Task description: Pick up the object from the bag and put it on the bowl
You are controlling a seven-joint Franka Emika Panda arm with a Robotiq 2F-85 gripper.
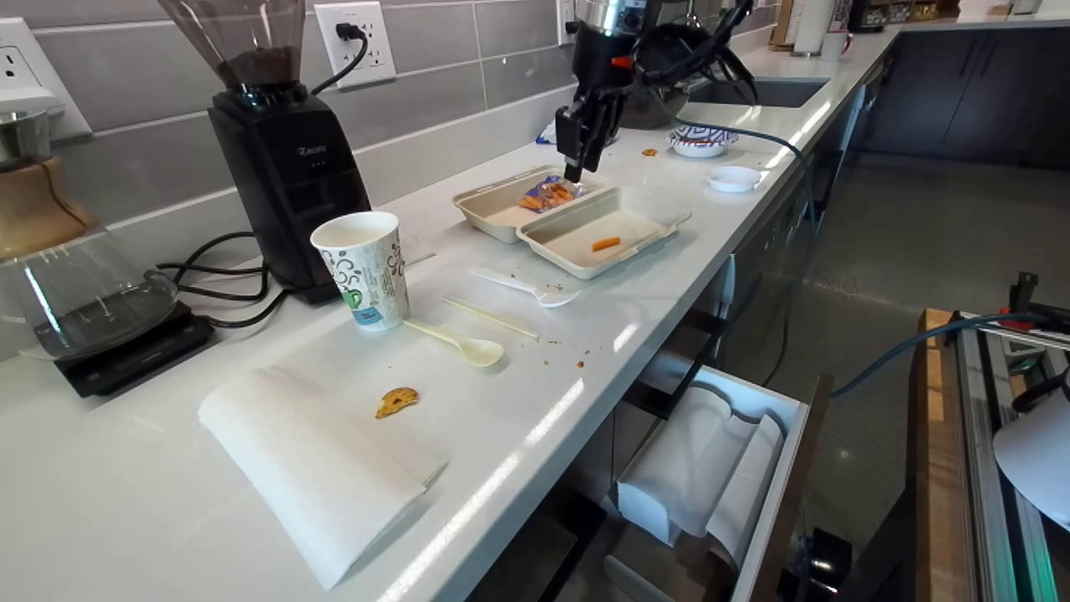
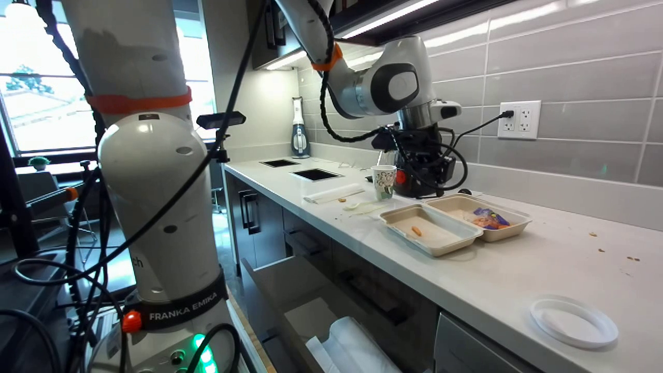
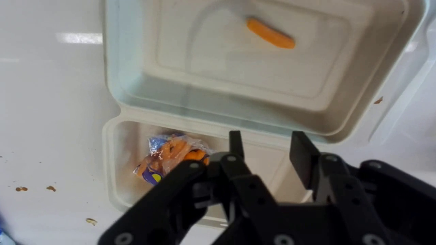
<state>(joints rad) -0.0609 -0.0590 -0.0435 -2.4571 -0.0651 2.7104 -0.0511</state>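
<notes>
Orange finger-shaped carrots [image 3: 177, 148] sit in a clear, crinkled plastic bag with blue and purple print [image 3: 163, 160], itself lying in one half of an unfolded beige moulded clamshell container [image 3: 163, 117] on the glossy white desk [image 3: 51, 119]. Wrist view: bag lies left of the black two-fingered gripper [image 3: 266, 136], apart from the tips of its fingers [image 3: 301, 156]; bag's lower right side hidden behind the gripper's linkage [image 3: 190, 178]. Jaws part-way spread, bare container showing through the gap. In an exterior view the gripper points down above the container; height cannot be judged.

White smooth-shelled arm [image 2: 357, 90], orange bands [image 2: 140, 103] round it, arches over the desk in an exterior view, wrist [image 2: 417, 116] hanging near-vertical by the grey tiled wall [image 2: 575, 116]. Loose orange carrot [image 3: 270, 33], smooth and blunt-ended, lies in the container's other half, higher in the wrist view than the gripper. White bowl with blue and red pattern [image 1: 698, 150] stands beyond the container in an exterior view, near a shallow round white dish [image 1: 736, 179].
</notes>
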